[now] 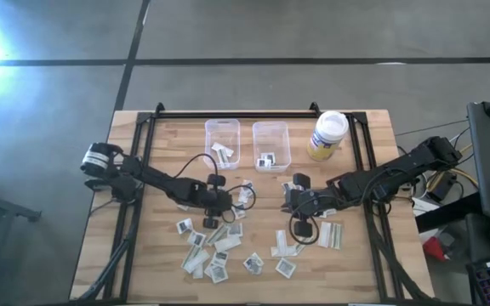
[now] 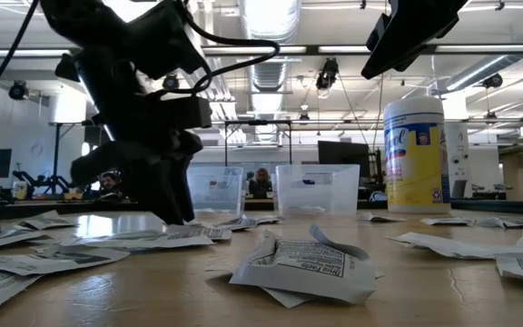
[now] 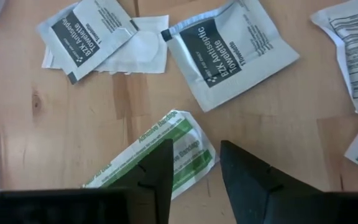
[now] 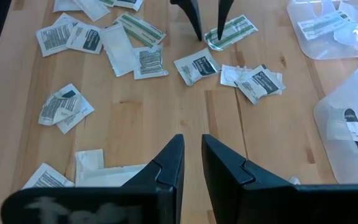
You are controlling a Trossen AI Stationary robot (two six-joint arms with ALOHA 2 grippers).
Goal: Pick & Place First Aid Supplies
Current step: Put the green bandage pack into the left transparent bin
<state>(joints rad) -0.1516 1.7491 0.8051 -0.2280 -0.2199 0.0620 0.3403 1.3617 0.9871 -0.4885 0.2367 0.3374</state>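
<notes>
Packets (image 1: 215, 255) scattered across worktop (image 1: 164, 149) centre and front, bare wood between. Left gripper (image 3: 194, 171) low, fingers apart, astride green-striped bandage strip (image 3: 160, 152), apparently touching. Right gripper (image 4: 191, 165) narrowly parted, empty, beside the scatter.

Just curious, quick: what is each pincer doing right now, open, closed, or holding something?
Left pincer: open, fingers straddling the end of a green-striped bandage packet, not gripping it yet.
Right pincer: empty, fingers nearly together above the table.
</notes>
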